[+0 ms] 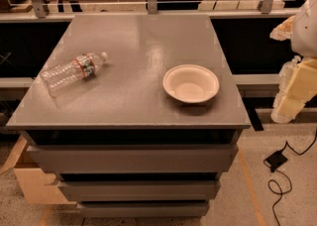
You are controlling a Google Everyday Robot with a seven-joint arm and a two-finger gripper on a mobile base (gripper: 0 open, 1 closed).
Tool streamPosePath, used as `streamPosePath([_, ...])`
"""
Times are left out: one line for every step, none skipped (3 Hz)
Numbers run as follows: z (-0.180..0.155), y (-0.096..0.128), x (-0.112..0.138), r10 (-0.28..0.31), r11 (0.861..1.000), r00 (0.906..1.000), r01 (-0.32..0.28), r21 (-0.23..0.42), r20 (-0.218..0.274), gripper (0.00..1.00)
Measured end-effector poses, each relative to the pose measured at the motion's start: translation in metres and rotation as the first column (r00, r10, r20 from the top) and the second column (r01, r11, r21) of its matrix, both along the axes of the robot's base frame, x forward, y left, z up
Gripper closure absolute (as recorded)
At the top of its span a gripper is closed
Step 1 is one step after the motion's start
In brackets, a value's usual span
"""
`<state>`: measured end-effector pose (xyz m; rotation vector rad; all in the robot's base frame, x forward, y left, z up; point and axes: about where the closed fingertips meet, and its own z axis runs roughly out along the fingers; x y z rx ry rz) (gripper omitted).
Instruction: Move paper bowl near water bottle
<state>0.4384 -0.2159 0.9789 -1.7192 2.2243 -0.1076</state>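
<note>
Progress on the task, judged from how things lie, is close to none: the bowl has yet to be taken up and carried, so the whole move is left to do.

At the left of the grey cabinet top [141, 27], the water bottle [73, 73] lies on its side. Its white cap points toward the back right and its clear base toward the front-left edge, with the red-edged label band near the neck.

Bare top stretches between the bottle and the paper bowl [191, 84], which sits upright and empty at the right of the surface, toward the front edge. The two are well apart, so the bowl cannot count as near the bottle yet.

Further right, off the cabinet's side and past its right edge, the gripper [291, 96] hangs at the border of the view as a cream-coloured block under the arm's white housing. It touches neither the bowl nor the cabinet. Whether it is released or clenched I cannot tell, though nothing appears to be held in it.

The bowl lies to the gripper's left, nearer to it than the bottle is, with the cabinet's right-hand edge between them. By my judgement, the next step is to reach in over that edge for the bowl's rim.
</note>
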Motion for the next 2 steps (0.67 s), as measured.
streamPosePath([0.000,0.000,0.000,0.000,1.000,1.0000,0.000,0.000,0.000,0.00])
streamPosePath([-0.011,0.016,0.006,0.037,0.999,0.9993,-0.037,0.023,0.001,0.00])
